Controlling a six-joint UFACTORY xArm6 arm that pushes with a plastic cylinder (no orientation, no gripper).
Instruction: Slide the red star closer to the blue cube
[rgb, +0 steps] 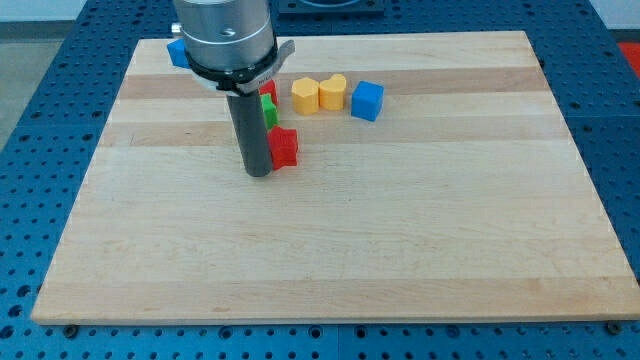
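The red star (285, 146) lies on the wooden board, left of centre in the upper half. My tip (259, 173) stands just to its left and touches or nearly touches its left side. The blue cube (367, 101) sits up and to the right of the star, just beyond two yellow blocks. The rod hides part of the blocks behind it.
A yellow hexagon-like block (305, 96) and a yellow heart block (333, 92) sit side by side left of the blue cube. A green block (270, 111) and a red block (268, 89) peek out behind the rod. Another blue block (177, 52) lies at the top left.
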